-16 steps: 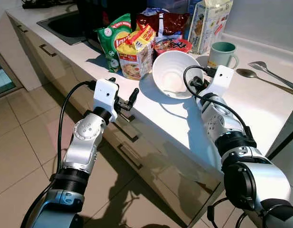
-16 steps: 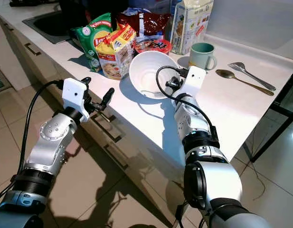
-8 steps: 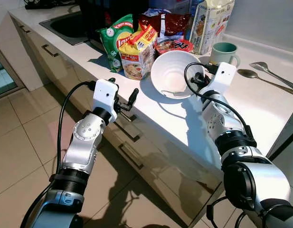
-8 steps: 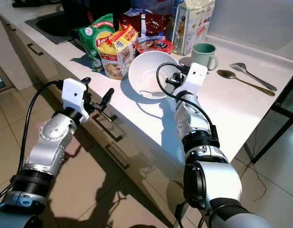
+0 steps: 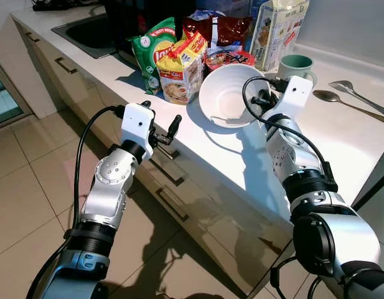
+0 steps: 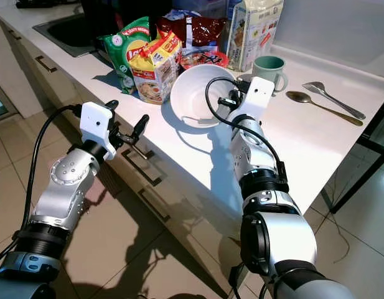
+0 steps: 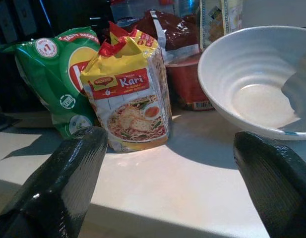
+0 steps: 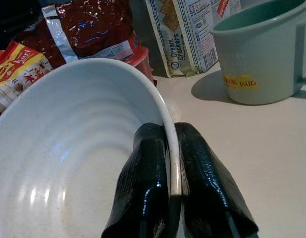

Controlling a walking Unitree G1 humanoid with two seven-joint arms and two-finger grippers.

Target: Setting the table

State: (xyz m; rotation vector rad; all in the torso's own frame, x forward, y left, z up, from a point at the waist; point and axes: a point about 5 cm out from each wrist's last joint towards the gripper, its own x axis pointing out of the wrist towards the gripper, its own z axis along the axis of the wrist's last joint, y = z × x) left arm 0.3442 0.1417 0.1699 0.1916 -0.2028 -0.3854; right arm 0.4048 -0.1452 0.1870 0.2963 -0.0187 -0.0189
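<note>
Right end effector (image 8: 165,168) clamping one white bowl (image 5: 226,96), left end effector (image 5: 160,128) spread, two spoons (image 5: 350,99)

Right pincer (image 8: 171,168) astride bowl (image 8: 68,163) rim

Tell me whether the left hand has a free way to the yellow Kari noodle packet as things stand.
Probably yes. The left hand is open at the counter edge, facing the yellow Kari noodle packet, with bare counter between them. The white bowl, pinched by the right hand, sits off to one side.
</note>
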